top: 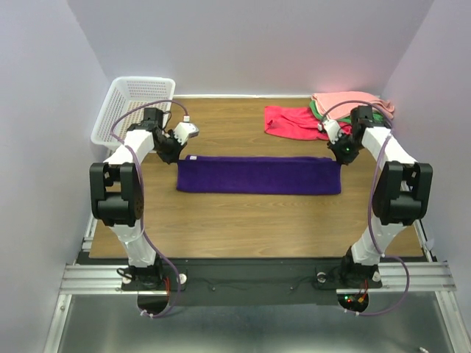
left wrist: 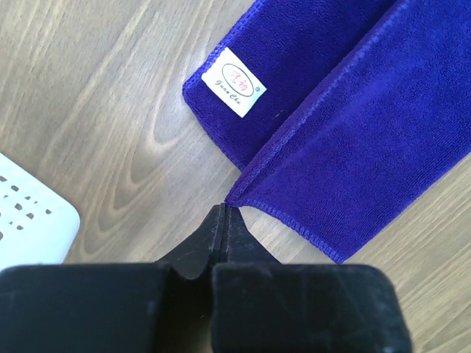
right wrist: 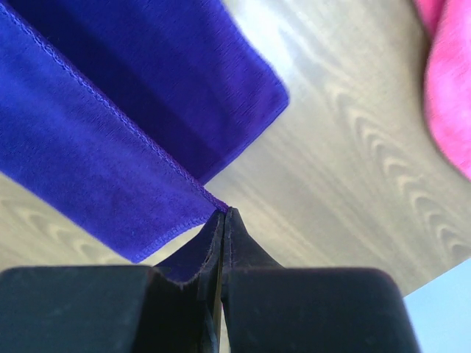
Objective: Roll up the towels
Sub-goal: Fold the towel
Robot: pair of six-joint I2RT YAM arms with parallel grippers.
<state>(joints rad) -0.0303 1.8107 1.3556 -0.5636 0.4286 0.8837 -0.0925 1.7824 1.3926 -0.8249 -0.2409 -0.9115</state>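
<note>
Purple towel (top: 257, 176): we see one folded strip mid-worktop (top: 221, 228), its long axis running 9 to 3 o'clock, white tag (left wrist: 234, 81) at the 9 o'clock end.
Left hand (left wrist: 224, 213): clenched on its 9 o'clock corner.
Right hand (right wrist: 223, 215): clenched on its 3 o'clock corner.
Count: we tally one basket (top: 136, 103) at 11 o'clock and four towels, with red towel (top: 291, 121), salmon-pink towel (top: 346, 99) and green towel (top: 377, 116) heaped at 1 o'clock.
</note>
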